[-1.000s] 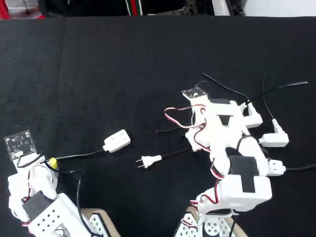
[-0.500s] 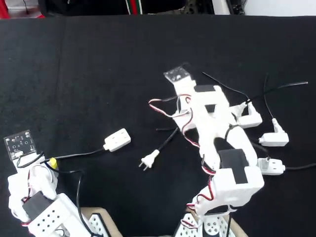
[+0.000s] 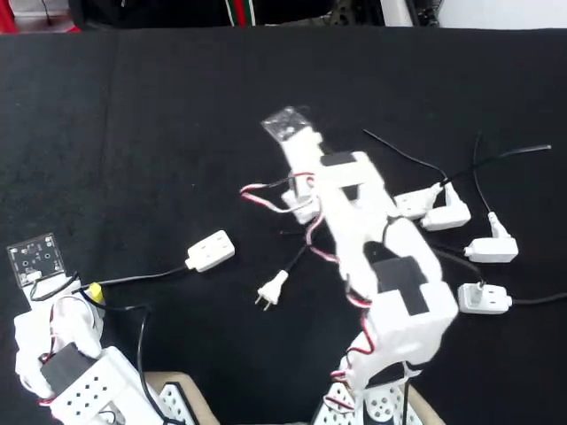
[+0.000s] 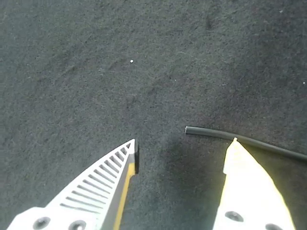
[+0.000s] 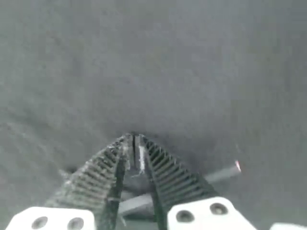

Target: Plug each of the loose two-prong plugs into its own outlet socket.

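Black cloth lies under everything. Right pincer is pressed together, apparently pinching the cord of a loose plug. That plug lies aslant, prongs toward the near edge, not toward the socket close by on the side of the left pincer, which gapes wide.

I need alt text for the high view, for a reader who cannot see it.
A white robot arm stretches over a black table, beside a loose two-prong plug with a black cord. A white outlet socket lies to the plug's left, more white plugs and sockets to the right, and a second arm sits folded at the lower left.
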